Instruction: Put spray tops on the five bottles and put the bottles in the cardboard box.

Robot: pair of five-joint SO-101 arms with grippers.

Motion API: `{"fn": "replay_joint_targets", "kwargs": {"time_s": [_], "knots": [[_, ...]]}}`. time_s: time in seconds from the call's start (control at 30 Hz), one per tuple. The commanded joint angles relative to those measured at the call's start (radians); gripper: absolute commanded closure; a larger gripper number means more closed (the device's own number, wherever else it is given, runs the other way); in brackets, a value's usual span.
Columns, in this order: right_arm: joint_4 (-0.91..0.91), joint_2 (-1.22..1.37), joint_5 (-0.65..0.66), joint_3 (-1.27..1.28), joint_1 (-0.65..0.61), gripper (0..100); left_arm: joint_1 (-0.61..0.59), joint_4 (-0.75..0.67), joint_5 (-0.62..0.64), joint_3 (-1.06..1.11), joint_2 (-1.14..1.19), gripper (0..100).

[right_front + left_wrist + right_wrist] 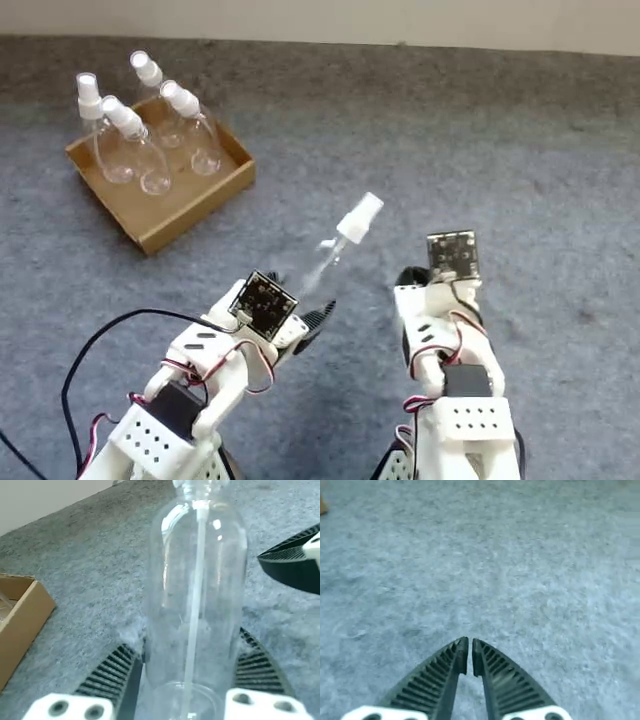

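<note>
Grey, carpet-like tabletop (500, 140) is seen under everything.

Cardboard box (200, 215) is placed at the far left of the tabletop, well apart from both arms. One corner of it is also caught in the left wrist view (20, 615).

Left arm (200, 380) and right arm (455, 370) are set side by side at the near edge.

Four bottles (150, 165) are stood inside the box, bunched at its far end, each capped with a white spray top (120, 115).

Fifth bottle (325, 265), clear, is held between the arms and outside the box, tilted with its neck pointed away from the left arm. It is clamped low on its body by the left gripper (192, 650), one finger on each side. Whether it touches the tabletop cannot be told.

Its white spray top (360, 218) is seated on the neck. The dip tube (195, 605) is seen running down inside the bottle.

Right gripper (468, 647) is held low over bare tabletop just beside the held bottle, fingers brought together with nothing between them.
</note>
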Motion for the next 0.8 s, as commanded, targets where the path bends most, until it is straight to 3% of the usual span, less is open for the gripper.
{"fn": "replay_joint_targets", "kwargs": {"time_s": [0.0,0.43,0.77], "knots": [[-0.025,-0.008,-0.009,-0.039,-0.076,98.8,0.050,-0.034,0.060,0.027,-0.013,88],[-0.025,-0.008,-0.009,-0.125,-0.219,98.8,0.047,-0.032,0.061,0.027,-0.012,88],[-0.024,-0.008,-0.009,-0.225,-0.229,98.8,0.048,-0.006,0.060,0.027,-0.013,88]]}}
